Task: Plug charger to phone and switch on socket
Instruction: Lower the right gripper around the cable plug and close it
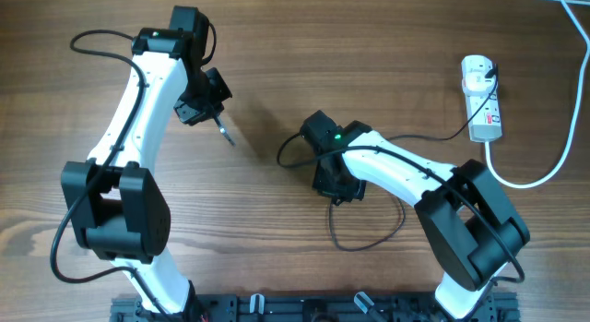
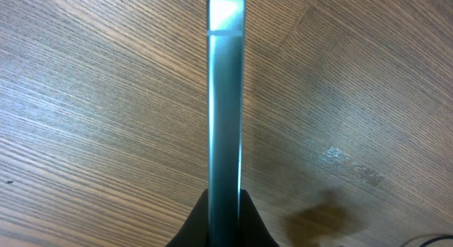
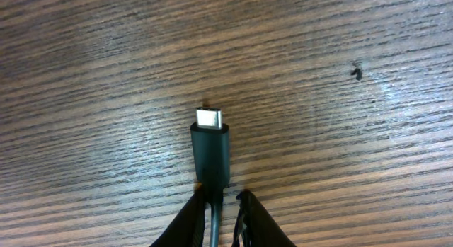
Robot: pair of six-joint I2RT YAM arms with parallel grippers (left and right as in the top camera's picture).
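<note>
Currently clamps the left end effector [image 2: 225, 208] on the phone [image 2: 225, 98] and straddles the charger [image 3: 210, 151] behind its connector with the right end effector [image 3: 223, 211], clamped or not, cannot tell.

The phone [image 2: 226, 112] shows only its thin edge, top cut off by the frame, foot buried in the left pincer [image 2: 225, 208]. The charger [image 3: 210, 151] runs off the bottom edge behind its plug. The socket [image 1: 482, 101] has red markings too small to read.

light: bright, even | shadows: soft, faint | glare: pale sheen on phone [image 2: 225, 98] edge | focus: mostly sharp
</note>
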